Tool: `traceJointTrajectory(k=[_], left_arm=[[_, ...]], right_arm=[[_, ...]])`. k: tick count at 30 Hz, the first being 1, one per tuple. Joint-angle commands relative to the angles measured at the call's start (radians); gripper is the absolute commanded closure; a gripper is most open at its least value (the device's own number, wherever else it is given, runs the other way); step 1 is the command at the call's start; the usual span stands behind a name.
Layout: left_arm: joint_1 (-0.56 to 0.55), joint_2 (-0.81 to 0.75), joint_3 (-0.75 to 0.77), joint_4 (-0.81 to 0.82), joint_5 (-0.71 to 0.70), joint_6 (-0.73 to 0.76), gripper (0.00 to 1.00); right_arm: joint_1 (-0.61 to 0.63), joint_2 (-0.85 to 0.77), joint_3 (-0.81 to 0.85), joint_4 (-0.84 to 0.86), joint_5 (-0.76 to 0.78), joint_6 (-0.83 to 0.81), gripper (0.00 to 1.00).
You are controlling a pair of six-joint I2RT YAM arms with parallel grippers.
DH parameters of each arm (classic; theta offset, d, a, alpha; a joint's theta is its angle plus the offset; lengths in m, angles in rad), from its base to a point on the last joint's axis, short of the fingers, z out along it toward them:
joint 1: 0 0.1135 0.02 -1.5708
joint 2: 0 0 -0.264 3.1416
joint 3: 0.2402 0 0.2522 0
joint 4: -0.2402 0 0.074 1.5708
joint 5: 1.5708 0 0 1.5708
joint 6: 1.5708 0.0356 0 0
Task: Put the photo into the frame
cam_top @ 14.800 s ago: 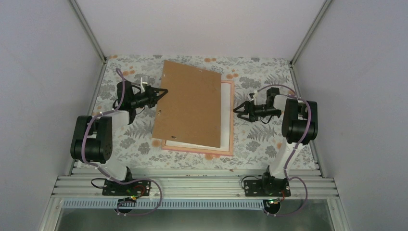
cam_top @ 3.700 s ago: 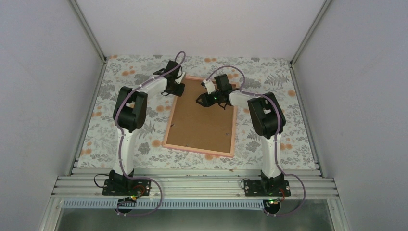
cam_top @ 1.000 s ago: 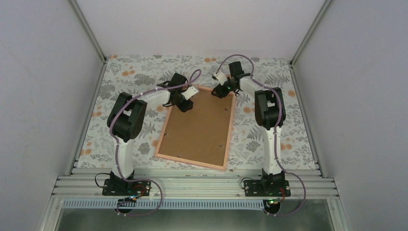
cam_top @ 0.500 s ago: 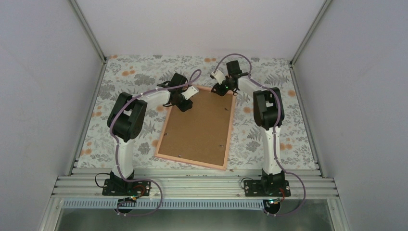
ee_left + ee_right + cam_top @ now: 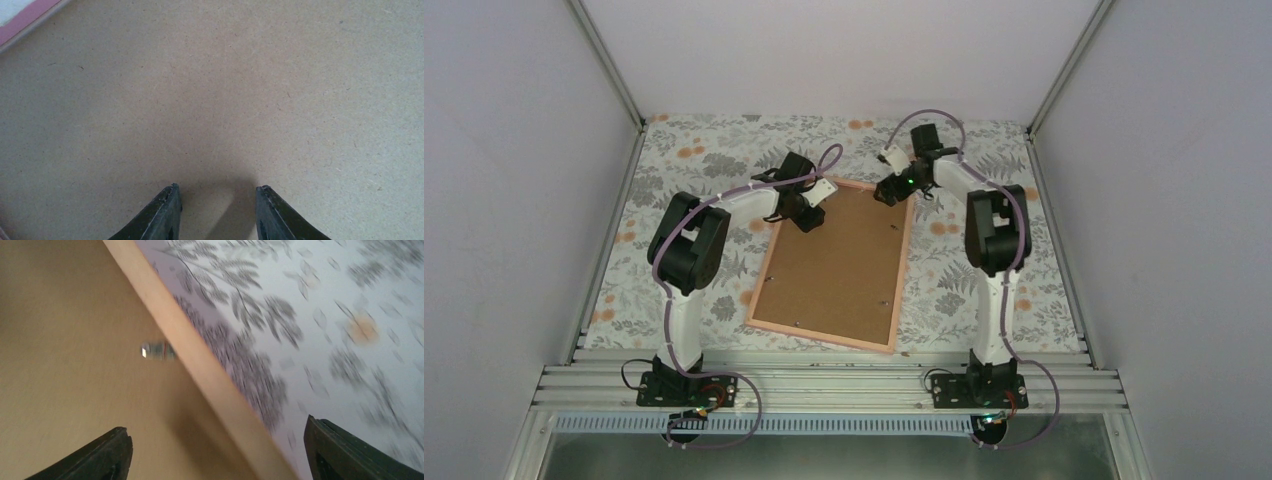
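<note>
1. Left gripper (image 5: 216,189): partly apart, empty, tips on backing board (image 5: 225,100); right gripper (image 5: 215,427): wide apart, empty, over frame (image 5: 200,355) edge.
2. Photo not seen; judged hidden under the board below both.
3. Risk: tab (image 5: 157,350) ahead of right gripper missed; frame shoved, board left loose.

**Top external view:** Illumination is even and diffuse. The enclosure walls (image 5: 524,150) read pale grey without glare. The arms cast only faint, soft shadows on the floral tablecloth (image 5: 674,150).

**Left wrist view:** Focus is sharp, and the fibre specks of the brown backing board (image 5: 225,100) resolve clearly. A soft shadow lies on the board around the left gripper (image 5: 217,188).

**Right wrist view:** Heavy motion blur smears the tablecloth pattern, the frame (image 5: 200,365) edge and a metal tab (image 5: 157,350). The right gripper (image 5: 215,424) fingers render near-black.
</note>
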Motion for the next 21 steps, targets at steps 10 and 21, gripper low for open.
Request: traceJointTrajectory(k=[10, 21], left_arm=[[-0.006, 0.017, -0.005, 0.008, -0.027, -0.027, 0.62], [-0.005, 0.017, -0.006, 0.009, -0.03, -0.032, 0.61]], right_arm=[[-0.06, -0.36, -0.367, -0.111, 0.138, 0.195, 0.04], [-0.033, -0.286, -0.398, -0.108, 0.07, 0.26, 0.09]])
